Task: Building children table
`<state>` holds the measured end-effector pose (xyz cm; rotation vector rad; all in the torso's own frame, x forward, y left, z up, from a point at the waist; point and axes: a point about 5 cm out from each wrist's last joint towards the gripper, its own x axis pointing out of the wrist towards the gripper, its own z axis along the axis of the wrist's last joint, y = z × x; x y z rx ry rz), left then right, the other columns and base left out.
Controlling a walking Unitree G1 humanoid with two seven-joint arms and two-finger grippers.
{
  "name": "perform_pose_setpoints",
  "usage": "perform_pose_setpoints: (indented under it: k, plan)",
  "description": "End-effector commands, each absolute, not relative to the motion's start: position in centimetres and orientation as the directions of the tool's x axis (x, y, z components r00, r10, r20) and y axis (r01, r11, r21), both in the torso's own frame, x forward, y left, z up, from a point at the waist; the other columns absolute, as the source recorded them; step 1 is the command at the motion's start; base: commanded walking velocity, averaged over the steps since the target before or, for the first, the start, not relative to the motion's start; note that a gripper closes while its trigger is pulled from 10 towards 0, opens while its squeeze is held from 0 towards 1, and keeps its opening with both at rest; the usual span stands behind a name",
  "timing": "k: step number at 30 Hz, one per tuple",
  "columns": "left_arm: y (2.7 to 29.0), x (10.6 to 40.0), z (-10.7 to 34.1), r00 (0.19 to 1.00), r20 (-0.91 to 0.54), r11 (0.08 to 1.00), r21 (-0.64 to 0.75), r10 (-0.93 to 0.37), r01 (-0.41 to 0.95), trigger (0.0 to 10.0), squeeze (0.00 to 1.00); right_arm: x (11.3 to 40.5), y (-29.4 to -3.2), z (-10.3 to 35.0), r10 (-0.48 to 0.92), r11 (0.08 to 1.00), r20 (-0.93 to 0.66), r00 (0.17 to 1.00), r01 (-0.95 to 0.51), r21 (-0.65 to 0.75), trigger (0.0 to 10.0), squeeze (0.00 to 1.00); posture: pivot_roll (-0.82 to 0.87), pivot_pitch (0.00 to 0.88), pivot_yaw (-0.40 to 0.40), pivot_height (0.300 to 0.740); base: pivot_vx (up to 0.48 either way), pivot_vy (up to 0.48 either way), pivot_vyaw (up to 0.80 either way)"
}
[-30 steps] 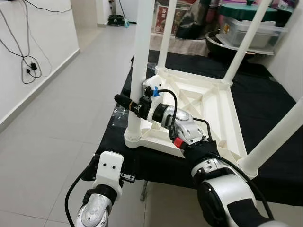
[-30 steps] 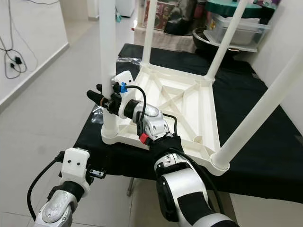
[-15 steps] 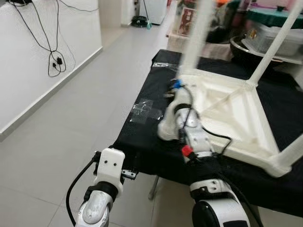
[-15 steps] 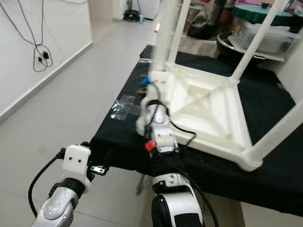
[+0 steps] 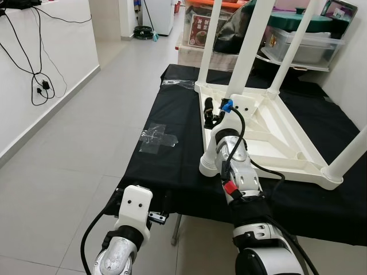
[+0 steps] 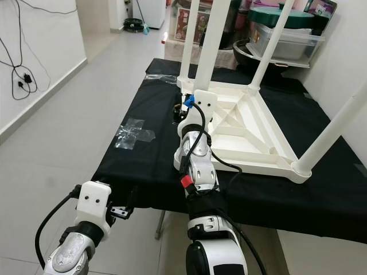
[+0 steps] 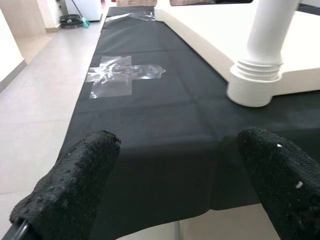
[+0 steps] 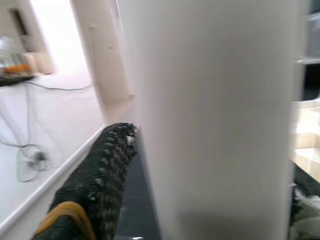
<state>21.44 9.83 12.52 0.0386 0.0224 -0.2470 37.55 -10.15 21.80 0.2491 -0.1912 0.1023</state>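
A white plastic children's table (image 5: 269, 132) lies upside down on a black-covered bench (image 5: 172, 172), with its round legs pointing up. My right gripper (image 5: 213, 113) reaches forward and is shut on the near-left leg (image 5: 245, 57) well above its screw collar (image 5: 209, 166). In the right wrist view that leg (image 8: 215, 120) sits between the black fingers (image 8: 102, 175). My left gripper (image 7: 175, 190) hangs low at the bench's front edge. It is open with nothing between its fingertips, and its white wrist block (image 5: 135, 206) shows below the cloth.
A patch of clear tape (image 5: 157, 137) lies on the cloth left of the table. Plastic bins and pans (image 5: 298, 40) crowd the far end. A white wall with hanging cables (image 5: 37, 86) stands to the left, and open tiled floor (image 5: 74, 166) runs beside the bench.
The head camera swung and blurred, then settled. The table now sits further right of the tape patch and is turned a little. My right gripper is still on the same leg.
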Motion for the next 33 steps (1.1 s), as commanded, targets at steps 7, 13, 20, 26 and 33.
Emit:
perform_pose_setpoints:
  k: [7,13,20,26,33]
  plan:
    - [9.6,21.5,12.0,0.966,-0.042,0.966,0.040,-0.255,0.257,10.0,0.00,37.8,-10.0,21.4,0.536,0.754,0.236,0.811,-0.585,0.298,10.0,0.00,0.12,0.006,-0.119,0.740,0.000,0.000,0.00]
    - [9.6,21.6,12.1,0.967,-0.037,0.967,0.040,-0.252,0.253,10.0,0.00,36.5,-8.6,21.1,0.840,0.449,0.234,0.489,-0.870,0.205,10.0,0.00,0.13,0.013,-0.132,0.740,0.000,0.000,0.00]
    - [9.6,21.6,12.3,0.970,-0.032,0.969,0.038,-0.243,0.244,10.0,0.00,35.3,-5.1,20.7,0.981,0.134,0.124,0.149,-0.984,0.120,10.0,0.00,0.13,0.030,-0.133,0.740,0.000,0.000,0.00]
    - [9.7,21.6,12.3,0.971,-0.031,0.970,0.036,-0.239,0.240,10.0,0.00,36.2,-4.1,20.1,0.964,0.261,0.031,0.263,-0.964,0.054,0.0,0.00,0.13,0.036,-0.132,0.740,0.000,0.000,0.00]
    - [9.7,21.6,12.3,0.971,-0.032,0.970,0.035,-0.239,0.240,10.0,0.00,37.7,-5.2,19.8,0.865,0.499,0.017,0.501,-0.865,0.054,0.0,0.00,0.13,0.036,-0.130,0.740,0.000,0.000,0.00]
